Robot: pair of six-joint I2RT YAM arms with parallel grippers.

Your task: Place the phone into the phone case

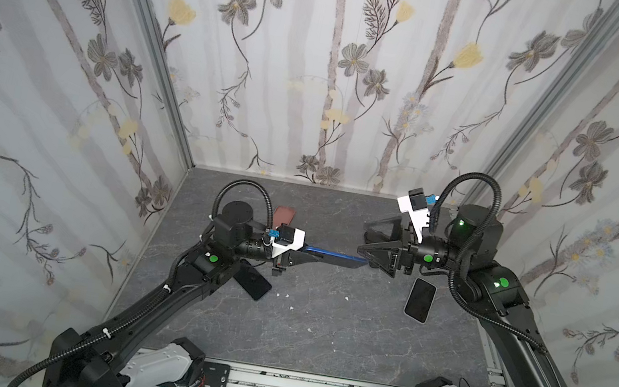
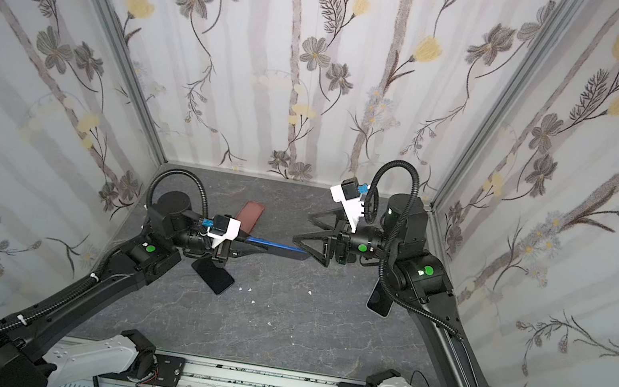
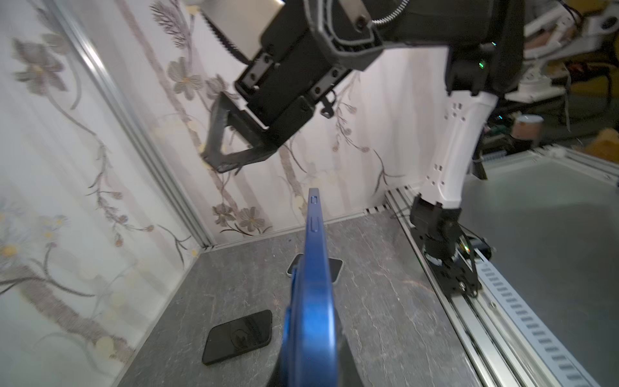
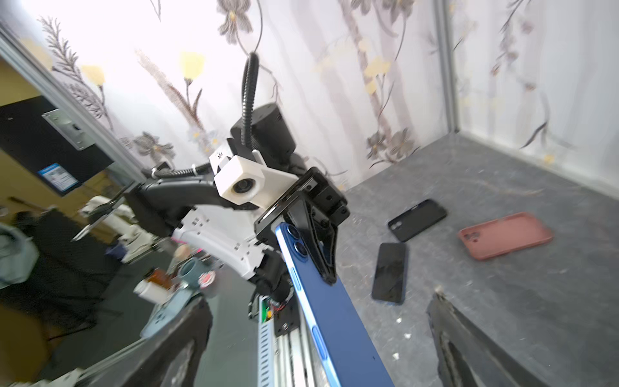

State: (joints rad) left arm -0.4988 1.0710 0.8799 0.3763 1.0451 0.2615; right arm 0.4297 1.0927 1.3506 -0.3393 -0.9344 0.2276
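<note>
- The jaws of the left gripper (image 1: 310, 256) are clamped on the lens end of the blue phone (image 1: 335, 256). It is held edge-up in the air, well above the table (image 1: 319, 331).
- The jaws of the right gripper (image 1: 362, 238) are spread wide above the phone's free end, gripping nothing. I can't tell whether a tip brushes it.
- I read this step as a mid-air pass, with the left side carrying alone. I'd draw the right straight back along the phone's length before any swing, so that a jaw doesn't clip the free end and twist it in the grip.
- The hold is on one end with a long overhang. I'd go slow and turn the phone flat before lowering.
- The pink case (image 1: 284, 216) lies just behind the left jaws. The black case (image 4: 417, 219) lies below them, beside a black phone (image 4: 390, 271). I can't tell which case fits.
- There is open table in front of both jaws. A second black phone (image 1: 420, 299) lies below the right jaws, and the walls are close behind.
</note>
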